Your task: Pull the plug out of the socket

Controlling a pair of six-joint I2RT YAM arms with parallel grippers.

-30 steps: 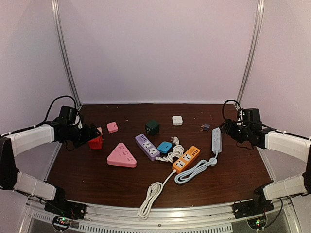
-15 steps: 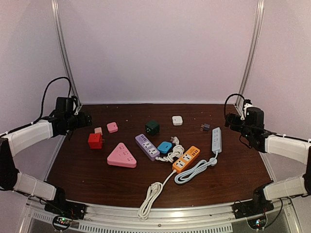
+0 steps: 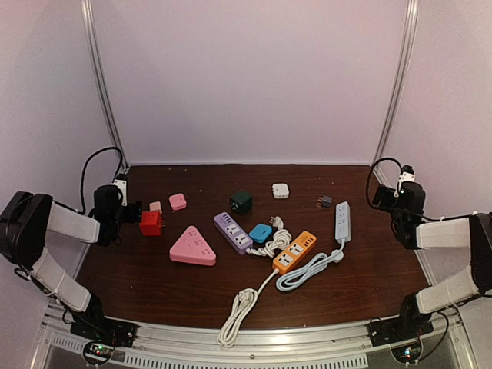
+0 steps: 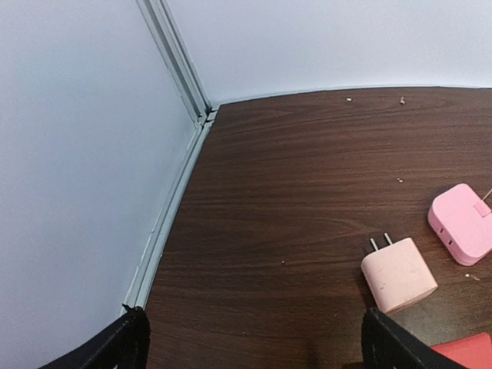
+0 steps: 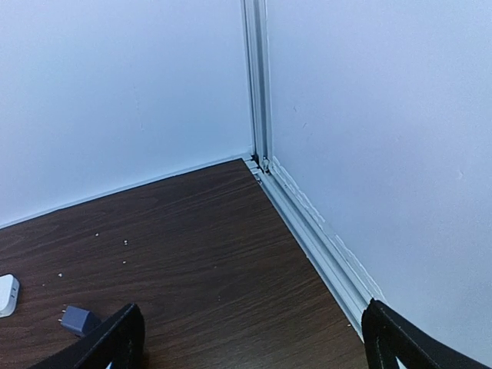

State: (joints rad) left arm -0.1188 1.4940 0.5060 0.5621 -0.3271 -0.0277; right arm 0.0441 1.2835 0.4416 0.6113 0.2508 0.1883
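A pale pink plug [image 3: 156, 207] lies on the table just behind the red socket cube [image 3: 151, 224], apart from it. In the left wrist view the plug [image 4: 398, 274] lies flat with its prongs bare, and a corner of the red cube [image 4: 463, 351] shows at the bottom right. My left gripper [image 3: 131, 211] is open and empty, left of both; it also shows in the left wrist view [image 4: 257, 342]. My right gripper [image 3: 379, 197] is open and empty at the far right, over bare table in the right wrist view [image 5: 254, 342].
A pink adapter [image 3: 177, 201], pink triangular socket [image 3: 192, 247], purple strip [image 3: 232, 232] with a blue plug [image 3: 260, 233], orange strip [image 3: 294, 251], grey strip [image 3: 342, 221], green cube [image 3: 241, 202], white adapter [image 3: 280, 191] and small grey plug [image 3: 325, 201] lie mid-table. Walls stand close at both sides.
Both arms have drawn back toward the side walls. My left gripper has moved left, away from the red cube, and the pale pink plug stays lying behind the cube.
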